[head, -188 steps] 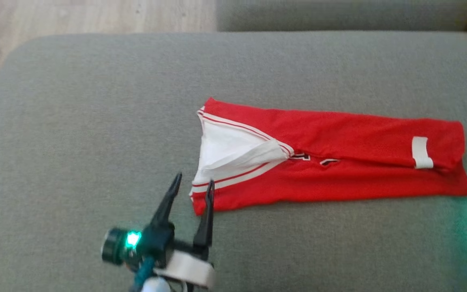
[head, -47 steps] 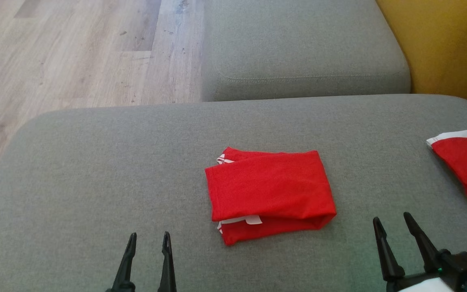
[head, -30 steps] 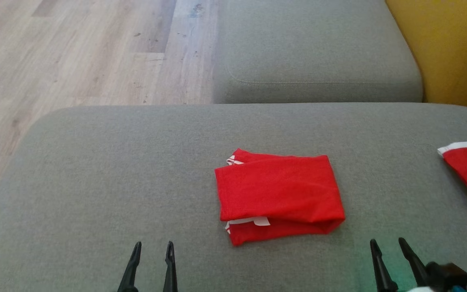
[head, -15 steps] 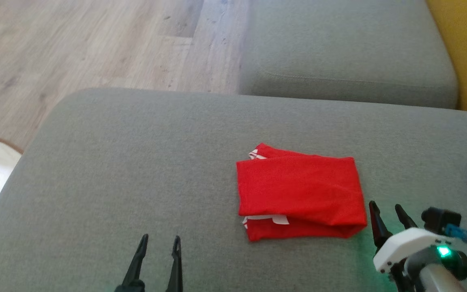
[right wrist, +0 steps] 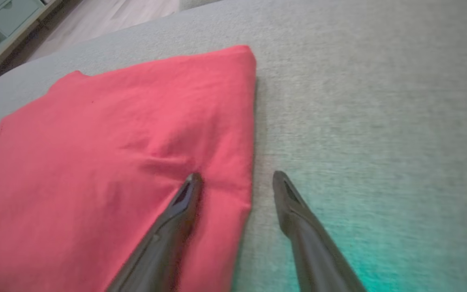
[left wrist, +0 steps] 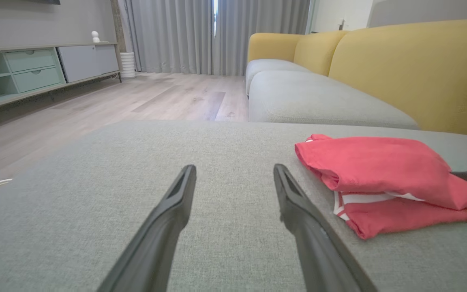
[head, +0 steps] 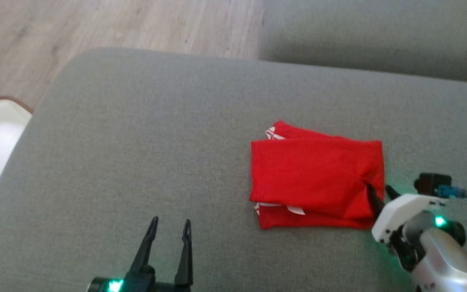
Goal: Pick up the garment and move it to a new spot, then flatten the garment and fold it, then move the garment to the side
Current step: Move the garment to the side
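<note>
Red garment [head: 314, 174], folded into a flat, roughly rectangular stack of layers. It lies on the grey cushion [head: 136, 142], right of its middle. The top layer is plain red, slightly creased near the right edge, which is a rounded fold. White striped trim peeks out at the near-left and far-left corners.

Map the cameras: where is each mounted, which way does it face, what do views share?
Head: high, looking down on the grey cushion; left hand and right hand show.
Left wrist: low over the cushion, facing floor and yellow sofa; own open fingers.
Right wrist: angled down; own fingers straddle the edge of the red garment.
Shared: the red garment, all three.
</note>
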Available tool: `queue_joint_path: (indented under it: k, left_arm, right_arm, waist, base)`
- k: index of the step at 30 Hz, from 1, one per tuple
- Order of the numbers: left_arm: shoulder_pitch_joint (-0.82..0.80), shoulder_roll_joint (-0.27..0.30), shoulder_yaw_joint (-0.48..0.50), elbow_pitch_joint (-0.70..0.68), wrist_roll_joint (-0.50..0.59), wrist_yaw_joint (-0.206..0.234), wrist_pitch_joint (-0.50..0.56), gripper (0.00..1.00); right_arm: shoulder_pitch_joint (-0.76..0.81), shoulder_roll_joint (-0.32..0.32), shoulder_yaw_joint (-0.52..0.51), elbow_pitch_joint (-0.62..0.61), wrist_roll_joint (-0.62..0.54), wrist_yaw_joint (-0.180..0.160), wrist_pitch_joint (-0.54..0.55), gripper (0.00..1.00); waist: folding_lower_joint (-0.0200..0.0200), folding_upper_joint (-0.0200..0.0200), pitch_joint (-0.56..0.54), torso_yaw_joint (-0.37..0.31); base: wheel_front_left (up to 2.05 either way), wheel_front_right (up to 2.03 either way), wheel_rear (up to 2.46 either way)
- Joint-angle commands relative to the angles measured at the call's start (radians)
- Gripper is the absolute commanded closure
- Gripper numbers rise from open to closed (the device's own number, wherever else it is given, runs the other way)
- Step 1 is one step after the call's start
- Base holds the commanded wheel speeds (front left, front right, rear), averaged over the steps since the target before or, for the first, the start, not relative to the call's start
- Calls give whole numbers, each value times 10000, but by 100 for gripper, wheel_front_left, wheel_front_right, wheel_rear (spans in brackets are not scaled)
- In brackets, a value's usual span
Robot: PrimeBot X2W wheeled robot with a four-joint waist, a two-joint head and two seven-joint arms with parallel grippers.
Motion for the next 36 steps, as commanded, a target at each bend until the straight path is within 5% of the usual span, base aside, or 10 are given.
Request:
queue_joint_path:
  k: [1,13,27,28,29,30,36]
  left_arm:
    - [-670,-118,54,-396,3,177,-95,0]
    - [-1188,-118,-199,-586,-88,492,-95,0]
    - [-2109,-118,-27,-1180,-421,475,-95,0]
    - [-2199,-118,-16,-1178,-386,455,-95,0]
    - [-2291,-118,-6,-1191,-346,440,-95,0]
    - [-2369,-118,7,-1188,-321,439,-95,0]
    - [-2572,-118,108,-1136,-390,497,-95,0]
  right_arm:
    - [-499,-239,724,-554,464,35,88,100]
    - [-1197,-1932,1335,-1124,-7,35,-1048,100]
    - [-2531,-5678,593,-2397,-915,35,-888,100]
    - [-2673,-5835,461,-2418,-1046,35,-1018,87]
    - [-2807,-5943,284,-2395,-1227,35,-1199,18]
    - [-2910,-6003,98,-2330,-1458,35,-1371,0]
    - [-2698,-5226,-795,-2424,-2492,35,-2348,0]
  waist:
    - [-1,0,602,-254]
    - [-1,0,1282,-1675]
    - [-1,0,2604,-4153]
    - [-1,0,2684,-4248]
    - [-1,0,2752,-4322]
    - [-1,0,2805,-4376]
    - [-1,0,2736,-4446]
  base:
    - [0,0,0]
    - [0,0,0]
    - [0,0,0]
    - [0,0,0]
    - [0,0,0]
    - [0,0,0]
    - [0,0,0]
